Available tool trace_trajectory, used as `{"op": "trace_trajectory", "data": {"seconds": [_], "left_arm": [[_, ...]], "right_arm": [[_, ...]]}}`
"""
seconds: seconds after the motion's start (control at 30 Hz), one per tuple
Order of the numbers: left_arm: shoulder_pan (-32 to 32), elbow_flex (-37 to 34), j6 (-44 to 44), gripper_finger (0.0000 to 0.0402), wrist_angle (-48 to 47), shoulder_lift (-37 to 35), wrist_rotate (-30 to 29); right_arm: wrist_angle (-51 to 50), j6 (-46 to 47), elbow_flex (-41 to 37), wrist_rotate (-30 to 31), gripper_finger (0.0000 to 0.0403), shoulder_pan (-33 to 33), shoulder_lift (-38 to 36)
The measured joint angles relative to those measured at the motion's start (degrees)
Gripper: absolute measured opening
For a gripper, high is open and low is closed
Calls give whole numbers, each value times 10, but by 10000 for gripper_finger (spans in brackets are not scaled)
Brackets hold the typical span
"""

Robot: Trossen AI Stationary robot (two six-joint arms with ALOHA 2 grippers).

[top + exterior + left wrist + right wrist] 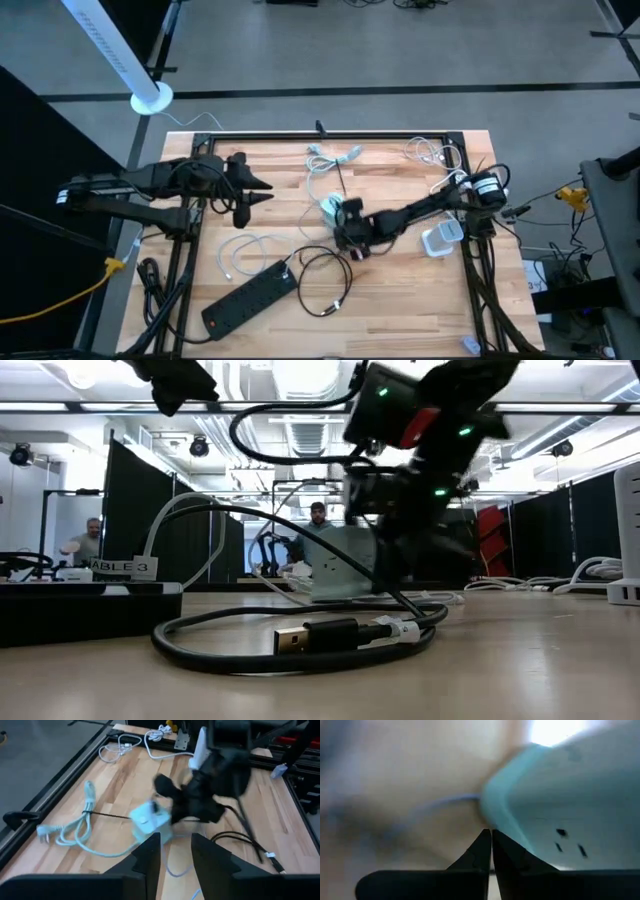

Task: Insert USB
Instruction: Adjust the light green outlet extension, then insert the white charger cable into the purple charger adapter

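A black USB cable (pixel 322 270) lies coiled on the wooden table, its metal plug (pixel 295 640) resting flat on the near side. A pale blue outlet cube (pixel 331 208) stands at the table's middle, its socket face (pixel 565 835) showing close in the right wrist view. My right gripper (pixel 346 238) is shut, reaching in from the right and slanting down right beside the cube. My left gripper (pixel 262 192) hangs back over the table's left part, open with nothing between its fingers (pixel 150 852), pointing toward the cube (pixel 149 821). My right gripper (pixel 490 834) has its shut fingertips at the cube's lower edge (pixel 492 815), slanting down from the table's right. I cannot tell whether they touch the cube. Nothing is between the fingers.
A black power strip (pixel 250 298) lies at the near left, with a thin white cable (pixel 240 255) beside it. A pale bundled cord (pixel 330 160) and white cables (pixel 435 155) lie at the far edge. A white adapter (pixel 440 240) sits at the right. People stand in the room behind.
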Motion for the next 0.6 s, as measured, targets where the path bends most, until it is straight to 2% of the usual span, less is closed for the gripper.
{"op": "trace_trajectory", "data": {"seconds": [0.13,0.23,0.3,0.43,0.6], "left_arm": [[0,0,-5,88,-3,7,-1],[0,0,-5,82,-3,13,-1],[0,0,-8,78,-3,14,-1],[0,0,-14,70,-21,14,-1],[0,0,-13,66,-53,14,-2]], "right_arm": [[36,-29,1,18,0,-71,-1],[15,-24,9,22,0,-113,-5],[-20,-21,10,1,0,-118,-20],[-71,-8,7,-109,0,-91,-72],[-93,72,-2,-300,0,-32,-123]]}}
